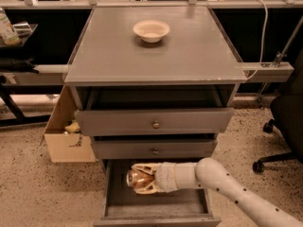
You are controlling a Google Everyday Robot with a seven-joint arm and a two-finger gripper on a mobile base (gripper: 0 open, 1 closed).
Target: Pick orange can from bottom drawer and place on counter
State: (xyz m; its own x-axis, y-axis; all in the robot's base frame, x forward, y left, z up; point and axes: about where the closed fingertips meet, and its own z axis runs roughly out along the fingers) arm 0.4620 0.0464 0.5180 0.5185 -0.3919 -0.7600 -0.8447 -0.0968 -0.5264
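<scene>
Pincer [132, 179] tight around orange can [138, 177] above open bottom drawer [156, 208]

A beige terrazzo floor speckled with dark flecks [28, 193] spreads across the lower part of the room. On the left stands an open brown cardboard box [66, 148], and behind it a black slanted metal leg [10, 103]. At the right edge is a black office chair on castor wheels [284, 122]. Dark recessed side shelves [42, 37] run along the back under pale metal rails, and a thin white cable [262, 27] hangs at the right. The cream end effector [137, 178] is above the open grey wooden bottom drawer [156, 205], closed round the small coppery orange can [132, 177].
</scene>
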